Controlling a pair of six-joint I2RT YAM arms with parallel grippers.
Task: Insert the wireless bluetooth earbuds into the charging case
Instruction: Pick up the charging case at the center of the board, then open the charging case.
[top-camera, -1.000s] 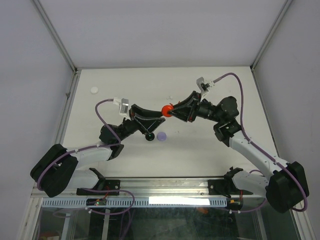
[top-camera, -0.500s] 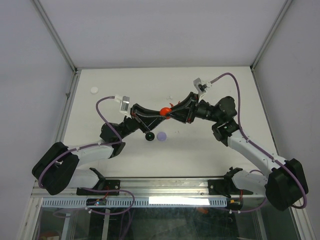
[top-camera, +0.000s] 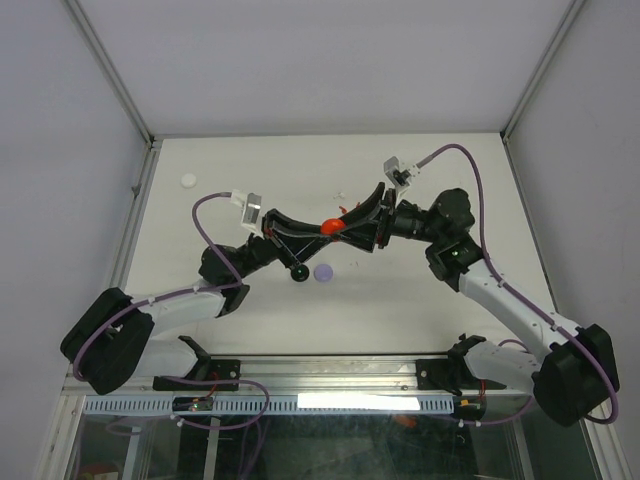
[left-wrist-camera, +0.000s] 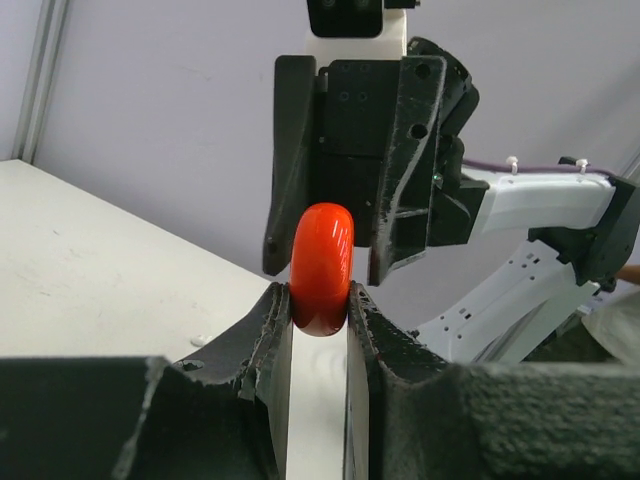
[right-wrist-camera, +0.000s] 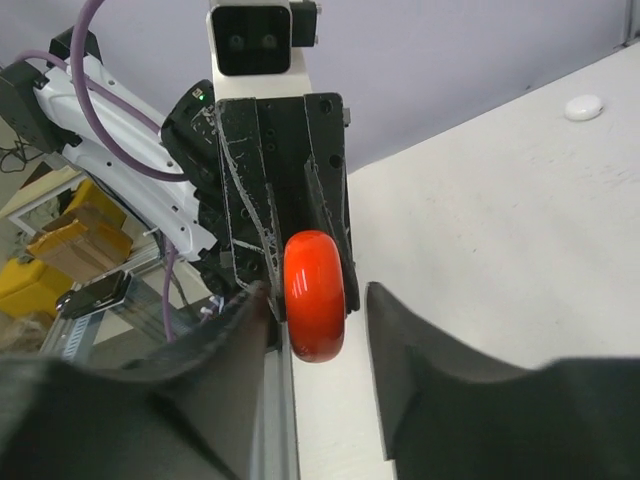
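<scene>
A round red charging case (top-camera: 331, 225) hangs in mid-air above the table's middle. My left gripper (top-camera: 322, 229) is shut on it, and the left wrist view shows its pads pressing the lower edge of the case (left-wrist-camera: 322, 268). My right gripper (top-camera: 346, 221) faces it from the other side with open jaws around the case (right-wrist-camera: 315, 295). One finger (right-wrist-camera: 250, 310) is near the case and the other finger (right-wrist-camera: 385, 310) stands apart. Two small red earbuds and a tiny white speck (top-camera: 340, 196) lie on the table behind the grippers.
A black round case (top-camera: 299, 274) and a lavender round case (top-camera: 323, 271) lie on the table below the grippers. A white round case (top-camera: 188, 181) lies at the far left, and it also shows in the right wrist view (right-wrist-camera: 583, 107). White walls enclose the table.
My left gripper rose and reached right to the red case and now grips it. The case shifted slightly left and down. The right gripper's jaws now stand open around it.
</scene>
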